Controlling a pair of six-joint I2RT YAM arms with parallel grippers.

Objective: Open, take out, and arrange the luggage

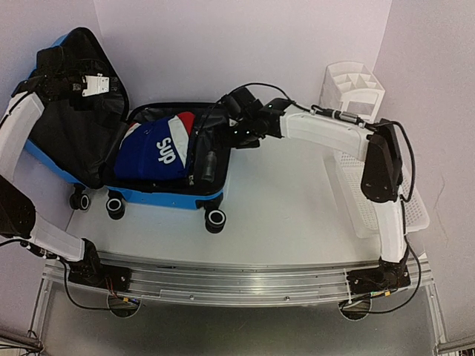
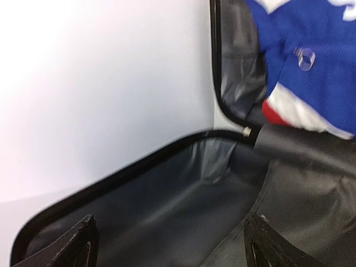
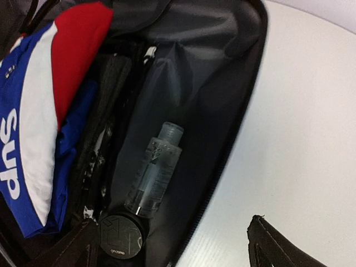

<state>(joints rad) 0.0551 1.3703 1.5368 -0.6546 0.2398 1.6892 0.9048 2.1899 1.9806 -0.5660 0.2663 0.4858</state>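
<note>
Stage: the luggage (image 1: 159, 196) lies open on the table (image 1: 289, 208), left of centre. Its lid (image 1: 89, 141) is tipped up and back toward the left wall, and the base lies flat. We judge the opening step done. The base looks full, so we judge that taking out has not yet begun.

Contents seen:
- a blue, red and white garment (image 1: 159, 152) fills most of the base
- a clear bottle (image 3: 153, 172) lies along the right wall
- a round black container (image 3: 120, 236) sits right at the bottle's end

Claws:
- the left gripper (image 2: 172, 245) is up by the lid lining, fingers wide apart with nothing between them
- the right gripper (image 3: 178, 245) hovers over the base's right edge, also wide and empty

Next move, our judgement: the right arm is the nearer one for a first pick. The bottle is smooth and lies in a fold of lining close to the wall, so there is little room for the finger on the wall side. The jaws should straddle its narrow width. The garment is the easier target: pinch a raised fold.

The drop-off is likely the white organizer (image 1: 352, 85) or the basket (image 1: 371, 200), both well to the right. We cannot tell which item belongs where.
</note>
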